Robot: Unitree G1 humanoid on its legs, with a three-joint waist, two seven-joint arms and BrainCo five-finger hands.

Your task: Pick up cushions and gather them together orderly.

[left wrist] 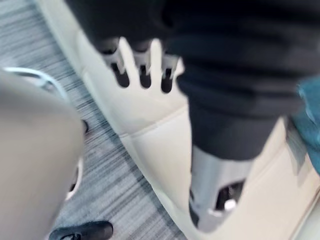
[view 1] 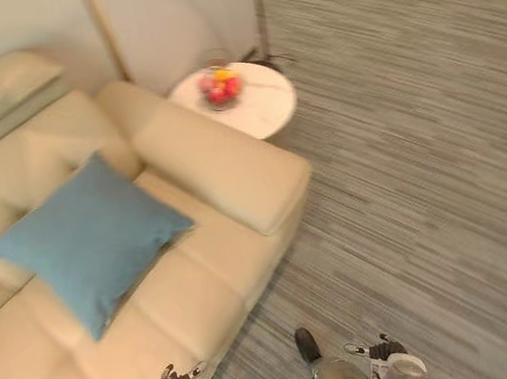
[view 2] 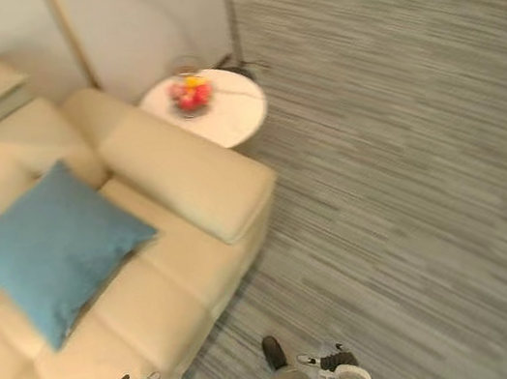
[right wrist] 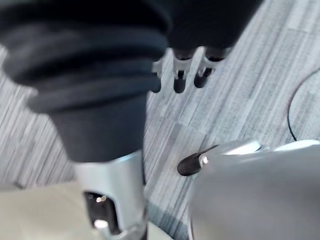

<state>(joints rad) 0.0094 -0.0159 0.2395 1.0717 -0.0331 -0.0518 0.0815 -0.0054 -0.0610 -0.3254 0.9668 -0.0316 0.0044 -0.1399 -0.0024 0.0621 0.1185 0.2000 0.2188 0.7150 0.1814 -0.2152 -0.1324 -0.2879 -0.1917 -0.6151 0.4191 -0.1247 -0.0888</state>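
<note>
A blue cushion [view 1: 86, 241] lies tilted on the seat of the cream sofa [view 1: 221, 171], leaning against its back. Behind it is only the sofa's own cream backrest. My left hand [left wrist: 142, 62] hangs with straight fingers over the sofa's front edge, holding nothing; the blue cushion's corner [left wrist: 311, 125] is off to one side of it. My right hand [right wrist: 180, 70] hangs with straight fingers above the striped grey carpet [right wrist: 240, 100], also holding nothing.
A round white side table [view 1: 253, 101] with a bowl of fruit [view 1: 220, 87] stands past the sofa's armrest. A thin pole [view 1: 257, 2] rises by the wall behind it. Grey carpet [view 1: 427, 169] stretches to the right.
</note>
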